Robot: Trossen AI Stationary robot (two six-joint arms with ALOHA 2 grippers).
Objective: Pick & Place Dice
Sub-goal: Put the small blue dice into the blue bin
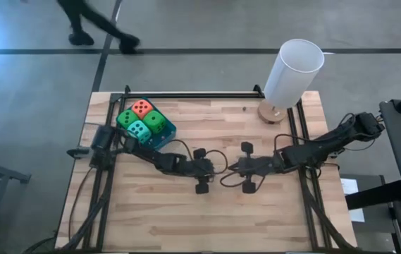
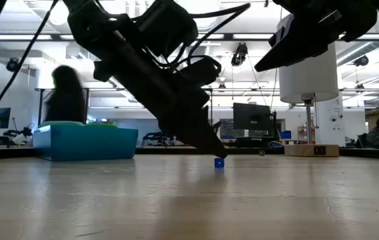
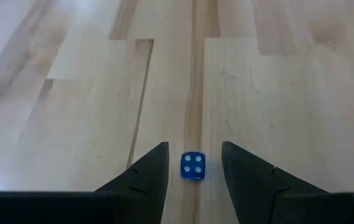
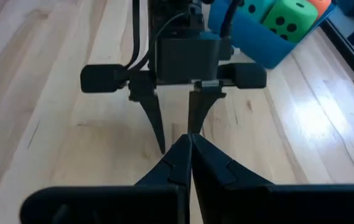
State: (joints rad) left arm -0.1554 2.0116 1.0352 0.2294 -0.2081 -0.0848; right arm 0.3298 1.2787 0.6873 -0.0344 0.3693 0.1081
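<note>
- Blue and tiny, a small die (image 3: 193, 166) with four white pips facing the camera sits on the wooden table (image 1: 186, 219) near the middle of the high view, too small to make out there; in the low view it shows as a small blue cube (image 2: 219, 163) at centre frame.
- The left gripper (image 3: 193, 168) is down at the table with its two dark fingers (image 3: 149, 174) spread apart on either side of the small die, a narrow gap on each side, so nothing is held.
- The right gripper (image 4: 191, 149) sits just right of centre in the high view (image 1: 237, 171), facing the left one, its fingers pressed together and empty.
- Four big soft dice fill a blue tray (image 1: 166, 135) at the upper left of the table: an orange-red die (image 1: 142, 108), two green dice (image 1: 155, 122) and a teal die (image 1: 138, 130).
- A white cylindrical lamp (image 1: 292, 74) on a wooden base stands at the upper right of the table.
- A person (image 1: 91, 25) walks across the floor at the top left of the high view.
</note>
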